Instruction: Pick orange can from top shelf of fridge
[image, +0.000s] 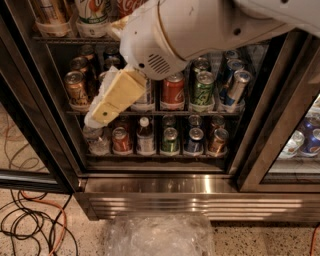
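Observation:
The orange can (47, 12) stands at the far left of the top shelf (75, 39) of the fridge (165, 185), in a clear bin. Its top is cut off by the frame edge. Next to it stand a white-and-green can (93, 12) and a red Coca-Cola can (131, 6). My gripper (107, 102), with cream-coloured fingers on a white arm (200, 30), hangs in front of the left part of the middle rack. It is below and to the right of the orange can and holds nothing that I can see.
The middle rack (150, 111) holds several cans in low trays, with a copper can (75, 87) at its left end. The bottom rack (160, 155) holds small bottles and cans. Black door frames (260, 125) flank the opening. Cables (30, 220) and crumpled plastic (155, 235) lie on the floor.

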